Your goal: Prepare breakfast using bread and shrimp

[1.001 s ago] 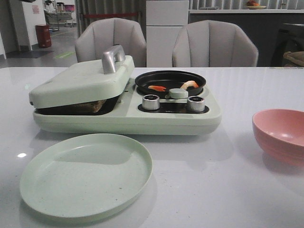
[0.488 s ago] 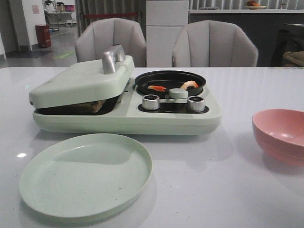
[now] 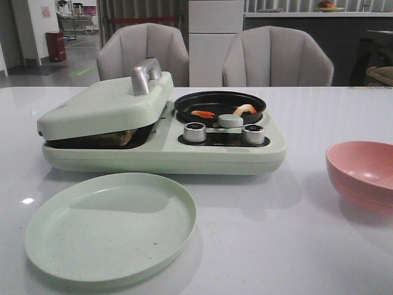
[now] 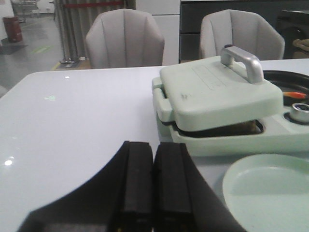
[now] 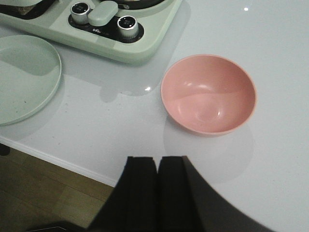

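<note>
A pale green breakfast maker (image 3: 159, 147) stands mid-table. Its hinged lid (image 3: 104, 104) with a metal handle (image 3: 146, 75) rests nearly shut on browned bread (image 3: 113, 137), of which only an edge shows; the edge also shows in the left wrist view (image 4: 241, 128). Two small orange shrimp (image 3: 203, 114) (image 3: 245, 109) lie in its round black pan (image 3: 220, 104). My left gripper (image 4: 154, 147) is shut and empty, above the table to the left of the maker. My right gripper (image 5: 158, 162) is shut and empty, over the table's front edge near the pink bowl (image 5: 208, 93).
An empty pale green plate (image 3: 110, 226) lies in front of the maker. The empty pink bowl (image 3: 362, 174) sits at the right. Two metal knobs (image 3: 195, 131) (image 3: 253, 133) are on the maker's front. Two grey chairs (image 3: 144, 54) stand behind the table.
</note>
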Available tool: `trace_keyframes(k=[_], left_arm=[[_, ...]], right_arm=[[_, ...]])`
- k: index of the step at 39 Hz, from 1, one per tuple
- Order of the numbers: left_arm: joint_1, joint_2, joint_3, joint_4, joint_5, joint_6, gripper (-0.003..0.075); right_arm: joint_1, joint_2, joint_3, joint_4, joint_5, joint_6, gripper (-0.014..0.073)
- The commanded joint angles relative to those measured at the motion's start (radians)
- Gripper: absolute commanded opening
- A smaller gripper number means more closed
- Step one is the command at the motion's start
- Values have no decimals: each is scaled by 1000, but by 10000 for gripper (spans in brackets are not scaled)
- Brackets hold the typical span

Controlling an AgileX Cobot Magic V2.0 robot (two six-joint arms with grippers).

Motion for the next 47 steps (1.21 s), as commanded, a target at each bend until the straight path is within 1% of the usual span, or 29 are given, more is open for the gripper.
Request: trace_keyframes(k=[1, 2, 7, 15, 47], left_arm=[[38, -27, 31, 29, -85, -31, 98], [43, -44, 29, 41, -65, -31, 98], [48, -44, 29, 59, -74, -31, 98], [46, -44, 29, 59, -106, -31, 98], [46, -44, 29, 59, -106, -31, 98]], right_arm=[[1, 2, -25, -17, -64, -6, 22], [1, 2, -25, -17, -63, -6, 22], [1, 2, -25, -17, -64, -6, 22], [1, 2, -25, -17, -64, -6, 22], [1, 2, -25, -17, -64, -6, 22]])
